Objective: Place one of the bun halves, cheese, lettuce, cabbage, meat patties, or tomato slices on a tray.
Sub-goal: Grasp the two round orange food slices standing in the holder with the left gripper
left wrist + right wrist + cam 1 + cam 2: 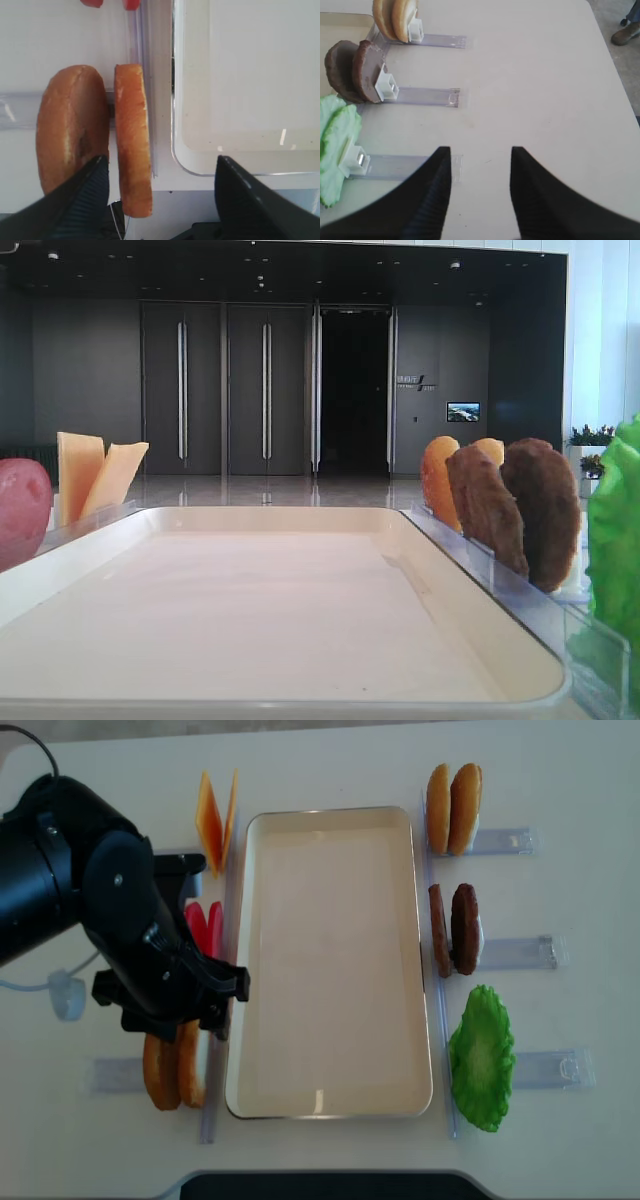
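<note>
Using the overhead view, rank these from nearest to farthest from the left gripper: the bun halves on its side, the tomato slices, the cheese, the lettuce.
1. The bun halves, directly below the left gripper, at the tray's left edge.
2. The tomato slices, just beyond the gripper on the same side.
3. The cheese, farther up that left row.
4. The lettuce, across the tray on the right side.

Behind the table (560,1140), which is white, stands a dark grey wall (85,370) with tall double doors (225,390). One doorway (354,390) is open and black inside. A small screen (462,412) glows at right. The floor (260,490) is glossy. Potted flowers (590,436) stand near a bright window (600,330).
</note>
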